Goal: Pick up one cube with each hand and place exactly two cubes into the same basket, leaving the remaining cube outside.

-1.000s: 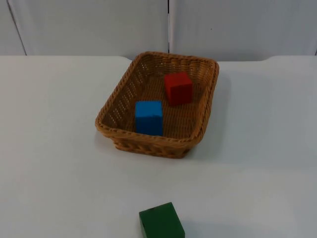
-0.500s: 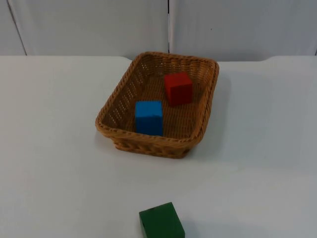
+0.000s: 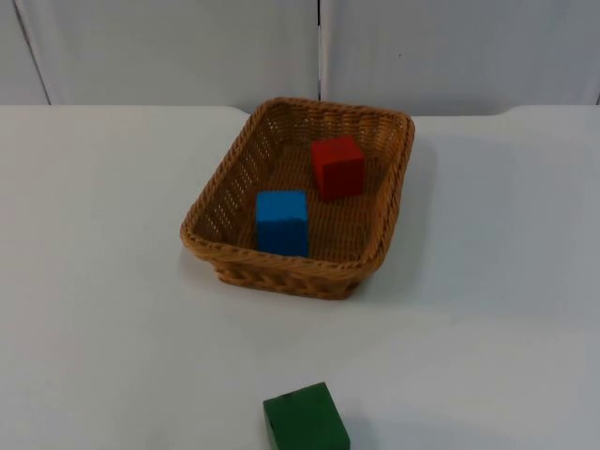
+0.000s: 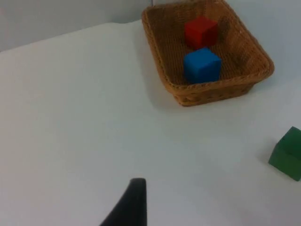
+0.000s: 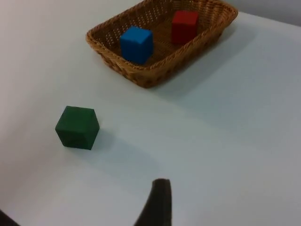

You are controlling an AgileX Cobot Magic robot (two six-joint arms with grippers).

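Note:
A wicker basket (image 3: 217,208) stands in the middle of the table, toward the back. Inside it a blue cube (image 3: 281,221) rests near the front wall and a red cube (image 3: 337,166) sits further back; the two are apart. A green cube (image 3: 306,421) lies on the bare table in front of the basket, near the front edge. My left gripper (image 4: 131,207) hovers over bare table, well away from the basket (image 4: 211,89) and the green cube (image 4: 288,153). My right gripper (image 5: 157,207) is likewise back from the green cube (image 5: 77,127) and the basket (image 5: 146,77), holding nothing.
The white table top (image 3: 103,281) spreads wide on both sides of the basket. A grey partition wall (image 3: 187,47) closes off the back edge.

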